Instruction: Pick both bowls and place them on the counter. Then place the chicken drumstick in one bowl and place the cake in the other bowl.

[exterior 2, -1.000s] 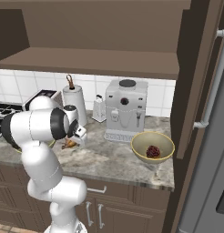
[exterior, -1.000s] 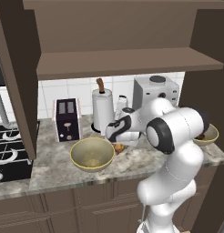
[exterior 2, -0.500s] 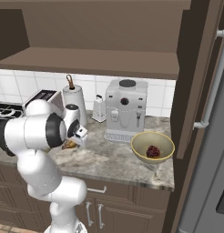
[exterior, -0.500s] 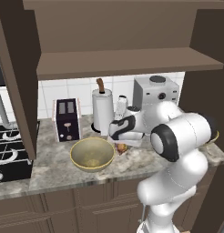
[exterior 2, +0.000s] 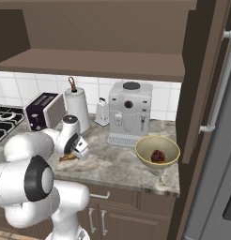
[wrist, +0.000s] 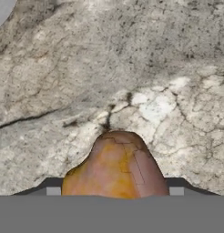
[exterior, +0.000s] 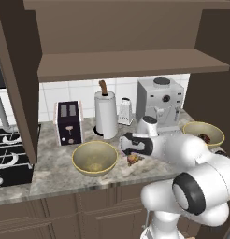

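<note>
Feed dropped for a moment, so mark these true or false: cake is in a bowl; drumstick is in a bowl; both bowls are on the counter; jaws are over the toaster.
1. The dark red-brown cake lies in an olive-beige bowl: true.
2. The orange-brown drumstick lies in a bowl: false, it lies on the marbled stone counter.
3. Both bowls are on the counter: true.
4. The gripper is over the toaster: false, its jaws are at the drumstick.

Even, soft rendered light falling from above; no glare. Shelf (exterior: 131,63) casting dim band over backsplash. Bowl (exterior: 95,158) throwing faint shadow on tabletop (exterior: 51,172). Base views staying sharp, slightly pixelated, no edge distortion. Hand view showing coarse, blurry stone texture; drumstick (wrist: 114,167) looking soft, blocky up close.
</note>
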Robot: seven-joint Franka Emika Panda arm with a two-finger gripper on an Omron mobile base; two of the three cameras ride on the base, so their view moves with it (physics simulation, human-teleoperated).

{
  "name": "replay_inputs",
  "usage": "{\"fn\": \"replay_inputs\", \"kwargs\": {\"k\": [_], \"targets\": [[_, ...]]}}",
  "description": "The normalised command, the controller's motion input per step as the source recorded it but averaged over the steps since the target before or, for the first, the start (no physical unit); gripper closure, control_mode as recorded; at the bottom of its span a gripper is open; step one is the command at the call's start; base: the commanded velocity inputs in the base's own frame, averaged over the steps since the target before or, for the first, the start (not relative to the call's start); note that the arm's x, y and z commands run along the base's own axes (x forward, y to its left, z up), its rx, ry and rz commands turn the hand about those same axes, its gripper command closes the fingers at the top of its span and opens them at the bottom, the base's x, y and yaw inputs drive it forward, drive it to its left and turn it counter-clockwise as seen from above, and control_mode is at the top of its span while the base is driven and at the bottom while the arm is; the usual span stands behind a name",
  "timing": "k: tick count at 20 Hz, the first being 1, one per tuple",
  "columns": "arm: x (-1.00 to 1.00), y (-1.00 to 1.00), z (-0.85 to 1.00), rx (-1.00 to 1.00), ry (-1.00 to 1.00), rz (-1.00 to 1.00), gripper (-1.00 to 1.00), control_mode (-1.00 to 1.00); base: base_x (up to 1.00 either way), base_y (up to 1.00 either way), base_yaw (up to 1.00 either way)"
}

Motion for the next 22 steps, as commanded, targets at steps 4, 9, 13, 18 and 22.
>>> {"fn": "replay_inputs", "kwargs": {"k": [4, 9, 13, 18, 22], "targets": [[-0.30, 0.04, 0.89, -0.01, -0.06, -0.18, 1.00, -1.00, 0.00, 0.00, 0.00], [-0.22, 0.10, 0.89, -0.07, -0.04, -0.14, 1.00, -1.00, 0.00, 0.00, 0.00], [-0.19, 0.24, 0.56, -0.08, -0.03, -0.12, 1.00, -1.00, 0.00, 0.00, 0.00], [-0.08, 0.49, 0.09, -0.06, 0.02, -0.04, 1.00, -1.00, 0.00, 0.00, 0.00], [0.01, 0.60, 0.00, -0.08, 0.06, 0.00, 1.00, -1.00, 0.00, 0.00, 0.00]]}}
